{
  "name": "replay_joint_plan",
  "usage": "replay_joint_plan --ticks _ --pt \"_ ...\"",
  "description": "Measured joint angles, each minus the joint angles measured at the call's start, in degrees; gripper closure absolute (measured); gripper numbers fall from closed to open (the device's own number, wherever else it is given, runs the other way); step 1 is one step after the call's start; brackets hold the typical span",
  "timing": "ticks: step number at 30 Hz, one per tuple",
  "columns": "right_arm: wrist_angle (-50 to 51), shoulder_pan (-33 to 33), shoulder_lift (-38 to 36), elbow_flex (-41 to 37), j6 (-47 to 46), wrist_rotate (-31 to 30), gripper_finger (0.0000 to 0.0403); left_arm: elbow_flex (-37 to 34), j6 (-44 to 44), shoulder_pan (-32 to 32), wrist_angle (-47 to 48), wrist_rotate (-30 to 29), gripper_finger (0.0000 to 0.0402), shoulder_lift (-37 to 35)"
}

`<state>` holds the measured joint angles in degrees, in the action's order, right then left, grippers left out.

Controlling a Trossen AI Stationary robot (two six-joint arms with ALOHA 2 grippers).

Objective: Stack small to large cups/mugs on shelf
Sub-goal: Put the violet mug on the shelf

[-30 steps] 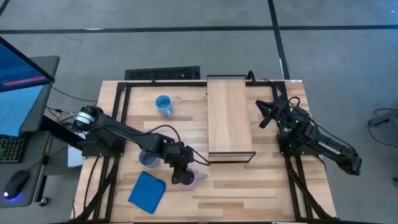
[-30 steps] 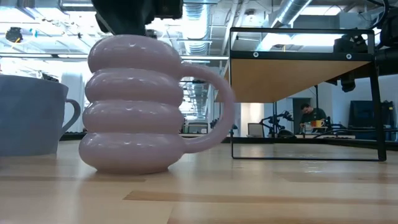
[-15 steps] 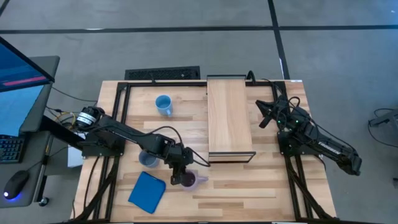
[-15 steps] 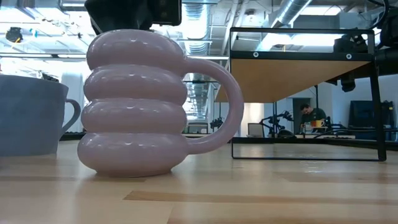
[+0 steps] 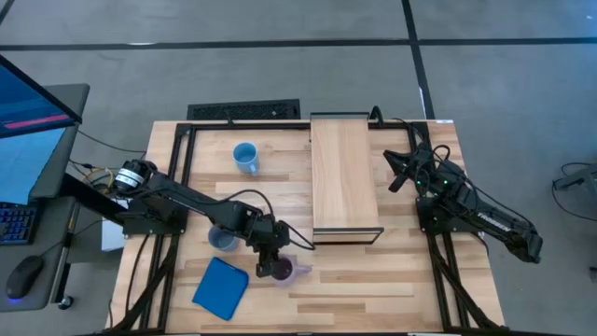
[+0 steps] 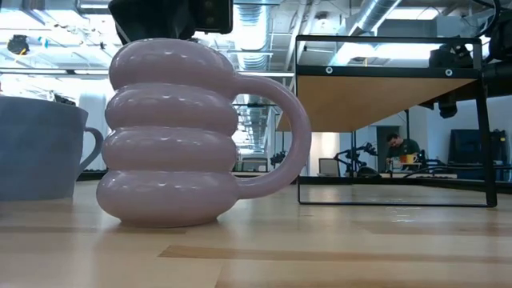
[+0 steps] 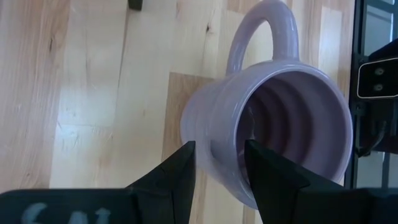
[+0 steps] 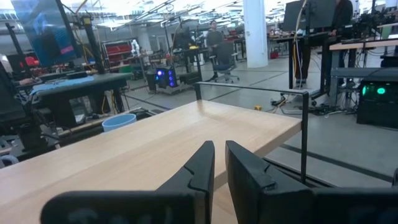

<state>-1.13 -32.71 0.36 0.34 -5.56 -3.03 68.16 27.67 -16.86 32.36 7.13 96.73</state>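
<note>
The pale purple ribbed mug (image 5: 285, 272) stands on its base on the tabletop near the front, its handle (image 6: 280, 128) toward the shelf. My left gripper (image 5: 272, 262) is above it, open around its rim. The grey-blue mug (image 5: 222, 240) stands just beside it, on the left. The bright light blue mug (image 5: 245, 157) stands at the far left. The light-wood shelf (image 5: 343, 177) stands at the middle right. My right gripper (image 5: 396, 173) waits to the right of the shelf, slightly open and empty. My left gripper straddles the purple mug's rim wall (image 7: 217, 158) on the side opposite the handle. One finger (image 7: 267, 177) is inside the mug and one finger (image 7: 177, 174) is outside. The fingers come from above, pointing down. The mug stands upright with its base (image 6: 160, 218) on the table.
A flat blue square pad (image 5: 221, 287) lies at the front left. The shelf's dark frame (image 6: 484, 120) stands to the right of the purple mug. The grey-blue mug (image 6: 40, 148) is close on the other side. A dark frame rail (image 5: 182, 159) runs along the table's left.
The purple mug has slid a little along the table toward the near edge in my open left gripper and turned slightly, so more of its handle loop shows. Its base stays on the table.
</note>
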Motion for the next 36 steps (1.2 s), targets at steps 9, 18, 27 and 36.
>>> replay_joint_plan --ticks 9,18,27,36 --pt "0.00 0.00 0.00 0.00 0.00 0.00 0.0339 0.00 -2.73 0.85 0.09 0.14 0.0274 -0.02" --pt "0.00 -0.02 0.00 0.00 0.00 0.00 0.0339 0.17 -2.32 1.50 -1.54 3.96 0.0328 2.28" --pt "-0.12 -0.04 0.00 0.00 0.02 -0.03 0.0339 -0.04 -4.56 2.57 -3.39 5.71 0.0380 3.76" --pt "0.00 -0.04 0.00 0.00 0.02 -0.02 0.0339 -0.04 -4.54 2.85 -3.87 4.33 0.0383 3.74"
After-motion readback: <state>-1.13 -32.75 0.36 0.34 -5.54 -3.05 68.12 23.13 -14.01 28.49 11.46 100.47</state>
